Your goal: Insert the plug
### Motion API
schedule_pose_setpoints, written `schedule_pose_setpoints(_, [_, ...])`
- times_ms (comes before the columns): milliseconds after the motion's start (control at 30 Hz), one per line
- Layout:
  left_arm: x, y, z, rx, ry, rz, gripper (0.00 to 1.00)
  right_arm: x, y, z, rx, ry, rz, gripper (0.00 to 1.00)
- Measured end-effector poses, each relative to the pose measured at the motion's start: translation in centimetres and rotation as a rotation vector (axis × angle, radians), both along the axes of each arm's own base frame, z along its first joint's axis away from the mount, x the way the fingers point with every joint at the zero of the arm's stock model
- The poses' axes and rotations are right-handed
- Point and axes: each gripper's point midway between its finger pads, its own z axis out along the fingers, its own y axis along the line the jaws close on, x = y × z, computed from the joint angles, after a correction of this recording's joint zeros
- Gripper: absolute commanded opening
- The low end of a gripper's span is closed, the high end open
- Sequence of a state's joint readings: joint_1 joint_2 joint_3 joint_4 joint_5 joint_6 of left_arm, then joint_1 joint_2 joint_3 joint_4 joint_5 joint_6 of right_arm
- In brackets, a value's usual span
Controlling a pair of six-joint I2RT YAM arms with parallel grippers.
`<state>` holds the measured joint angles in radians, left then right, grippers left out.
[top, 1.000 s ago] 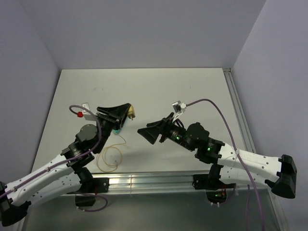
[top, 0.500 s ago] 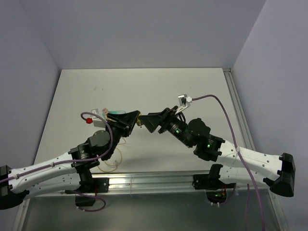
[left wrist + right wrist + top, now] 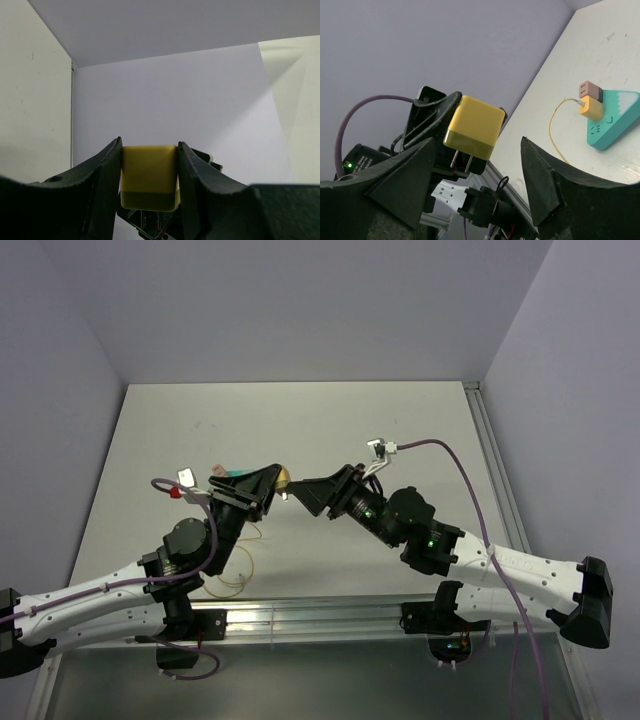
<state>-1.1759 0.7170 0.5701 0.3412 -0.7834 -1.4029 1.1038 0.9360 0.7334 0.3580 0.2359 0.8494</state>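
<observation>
Two robot arms meet tip to tip above the white table [image 3: 400, 430], and we see the plug [image 3: 472, 127] raised in the air between them, clear of the surface. The left gripper [image 3: 272, 483] pinches the yellow block by its flat sides, with two metal prongs sticking out of its darker end. The right gripper [image 3: 298, 491] faces it from just beside, fingers [image 3: 405, 180] spread wide; in the right wrist view they flank the plug, and we cannot make out any contact. Down on the table, a teal wedge-shaped block [image 3: 615, 125] lies flat with a small orange-yellow adapter [image 3: 591, 107] and a pinkish adapter [image 3: 590, 90] seated side by side at its corner. A thin yellow cable [image 3: 554, 125] curves away from the orange-yellow one.
</observation>
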Motion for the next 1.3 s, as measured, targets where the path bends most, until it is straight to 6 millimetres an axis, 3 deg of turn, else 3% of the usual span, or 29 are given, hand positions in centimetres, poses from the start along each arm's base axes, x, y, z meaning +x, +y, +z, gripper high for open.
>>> schedule_pose_setpoints(267, [-0.1,0.0,0.5,0.020,-0.033,0.000,0.00,-0.4,1.1,-0.9,-0.018,0.016,0.048,0.74])
schedule_pose_setpoints(767, [-0.7,0.0,1.6,-0.003,-0.075,-0.031,0.00,-1.0,2.9,0.2,-0.020,-0.042,0.121,0.75])
schedule_pose_setpoints(1000, [-0.8,0.0,1.5,-0.011,-0.079,-0.039,0.00,-1.2,2.9,1.3,0.006,-0.085,0.132,0.65])
schedule_pose_setpoints(1300, [-0.9,0.0,1.8,-0.027,-0.090,-0.042,0.00,-1.2,2.9,1.3,0.006,-0.091,0.136,0.64])
